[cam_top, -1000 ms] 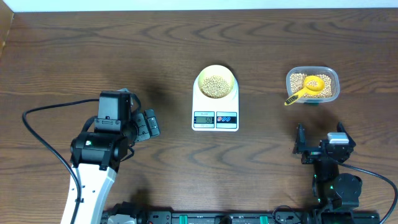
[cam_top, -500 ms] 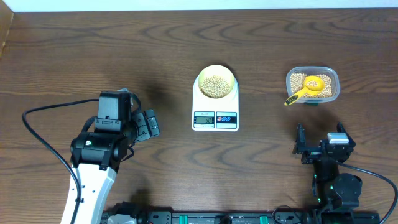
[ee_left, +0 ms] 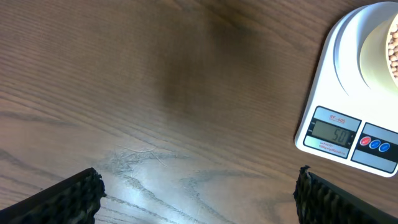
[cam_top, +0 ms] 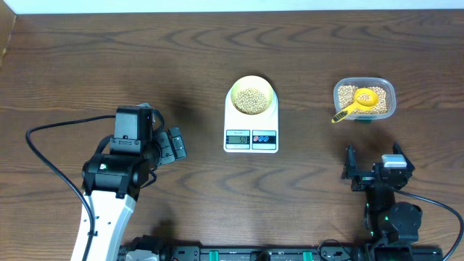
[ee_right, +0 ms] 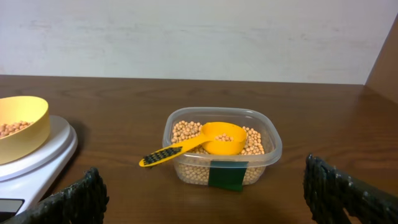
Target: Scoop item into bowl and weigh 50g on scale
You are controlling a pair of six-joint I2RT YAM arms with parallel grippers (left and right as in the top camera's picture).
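Observation:
The pale yellow bowl (cam_top: 251, 95) stands on the white scale (cam_top: 251, 134), partly filled with tan beans (cam_top: 251, 100). The scale (ee_left: 348, 87) shows at the right of the left wrist view, its display reading 50. My left gripper (cam_top: 172, 145) rests open over bare table left of the scale, nothing between its fingers (ee_left: 68, 199). Near the front right, my right gripper (cam_top: 371, 172) is open and empty, facing the clear tub (ee_right: 222, 149). In the right wrist view the bowl (ee_right: 22, 127) sits at the left edge.
The clear plastic tub (cam_top: 364, 99) of beans stands at the right, a bright yellow scoop (cam_top: 361, 101) lying in it with its handle over the rim toward the scale. A green tape patch (ee_right: 227, 175) marks the tub's front. Cables run along the front edge.

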